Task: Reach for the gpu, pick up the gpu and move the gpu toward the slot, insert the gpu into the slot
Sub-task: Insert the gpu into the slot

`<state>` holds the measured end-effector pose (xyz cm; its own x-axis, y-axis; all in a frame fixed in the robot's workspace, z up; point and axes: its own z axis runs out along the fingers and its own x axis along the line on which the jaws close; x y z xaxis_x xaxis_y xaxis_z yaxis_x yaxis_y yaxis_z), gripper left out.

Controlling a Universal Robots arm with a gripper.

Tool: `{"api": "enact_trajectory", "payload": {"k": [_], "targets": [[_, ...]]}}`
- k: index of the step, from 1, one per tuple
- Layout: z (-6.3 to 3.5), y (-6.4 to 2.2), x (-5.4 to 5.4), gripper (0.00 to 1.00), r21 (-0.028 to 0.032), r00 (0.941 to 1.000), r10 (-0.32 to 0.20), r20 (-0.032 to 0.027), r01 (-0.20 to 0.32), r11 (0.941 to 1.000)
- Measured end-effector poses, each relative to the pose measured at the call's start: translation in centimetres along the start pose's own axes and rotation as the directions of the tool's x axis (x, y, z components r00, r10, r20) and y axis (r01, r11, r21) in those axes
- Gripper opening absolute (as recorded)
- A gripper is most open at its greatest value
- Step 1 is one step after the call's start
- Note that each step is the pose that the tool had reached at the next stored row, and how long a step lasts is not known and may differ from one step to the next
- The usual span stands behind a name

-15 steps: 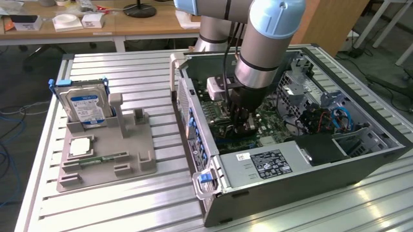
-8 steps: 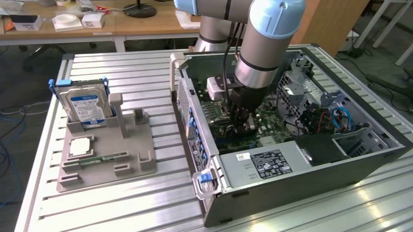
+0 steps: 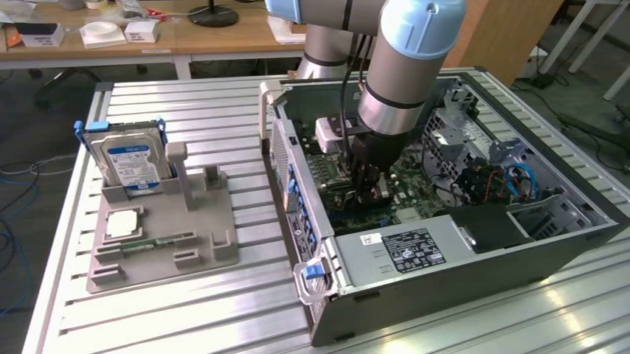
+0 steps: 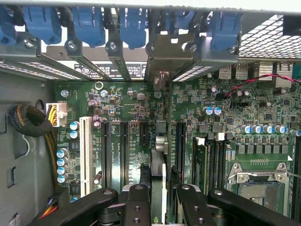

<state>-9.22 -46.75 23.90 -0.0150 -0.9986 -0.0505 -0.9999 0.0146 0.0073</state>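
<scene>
computer case (image 3: 443,273) on table (image 3: 197,310), parts stand (image 3: 162,236) on the exterior view's left, hard drive (image 3: 128,158) upright in stand

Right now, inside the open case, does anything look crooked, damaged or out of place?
Nothing stands out. The thin green circuit card sits edge-on in the gripper, parallel to the black connector strips on the board, with no visible tilt.
</scene>
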Motion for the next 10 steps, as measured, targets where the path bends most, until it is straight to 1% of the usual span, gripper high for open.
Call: {"api": "enact_trajectory", "payload": {"k": [10], "targets": [[0.00, 0.00, 0.00, 0.26, 0.0000, 1.0000, 0.000, 0.0000, 0.000, 1.0000]]}}
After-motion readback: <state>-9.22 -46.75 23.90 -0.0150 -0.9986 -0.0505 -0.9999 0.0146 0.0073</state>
